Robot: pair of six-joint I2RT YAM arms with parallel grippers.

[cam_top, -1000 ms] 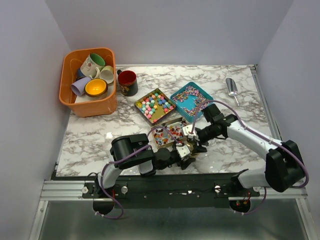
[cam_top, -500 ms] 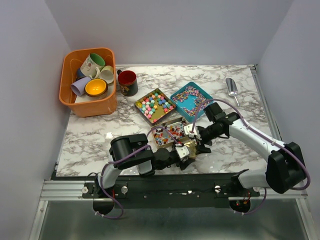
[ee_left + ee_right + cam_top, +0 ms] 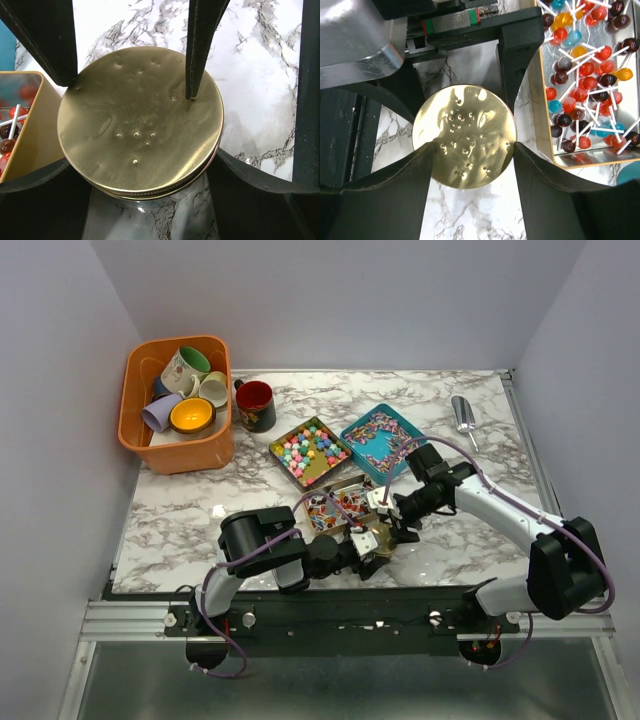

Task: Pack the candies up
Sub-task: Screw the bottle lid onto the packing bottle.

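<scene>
A white marbled surface (image 3: 470,540) sat between plain pale walls (image 3: 350,300). The candies (image 3: 309,451) lay in open tins near its middle: pastel ones in a gold tin, mixed pieces in a teal tin (image 3: 350,430), lollipops (image 3: 585,75) in the nearest. An orange basket (image 3: 185,455) of mugs (image 3: 190,415) stood far left, with a red mug (image 3: 256,405) beside it and a metal scoop (image 3: 463,418) far right. Near the front, the left tool (image 3: 142,172), spread wide, clasped a jar (image 3: 145,215) under its gold lid (image 3: 140,120). The right tool (image 3: 470,155) flanked that lid; whether it gripped could not be told.

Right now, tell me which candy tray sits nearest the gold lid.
The lollipop tray, beside the lid; the star-candy tray and teal tray lie farther back.
</scene>
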